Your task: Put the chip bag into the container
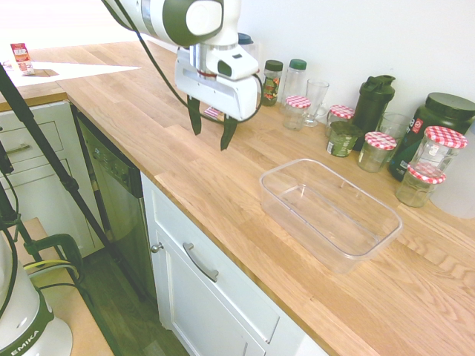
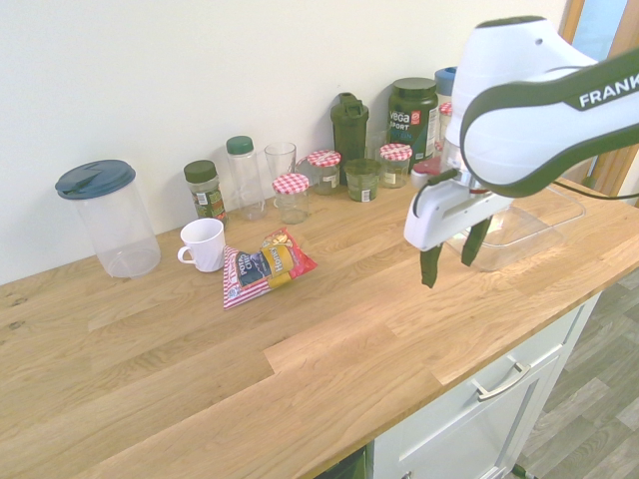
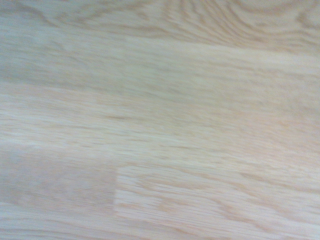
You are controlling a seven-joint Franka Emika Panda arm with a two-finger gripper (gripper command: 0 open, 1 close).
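White wall (image 2: 200, 70) behind a wooden countertop (image 2: 349, 339) — white cabinets (image 2: 459, 429) below, grey wood-look floor (image 2: 589, 369) alongside.

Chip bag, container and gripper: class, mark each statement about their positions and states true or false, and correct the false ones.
1. The chip bag lies on the wooden countertop. True.
2. The gripper is clamped on the chip bag. False: its fingers are apart with nothing between them.
3. The clear plastic container has the chip bag inside. False: the bag lies outside it, on the countertop.
4. The white mug stands beside the chip bag. True.
5. The pitcher near the mug has a bright red lid. False: its lid is dark blue.
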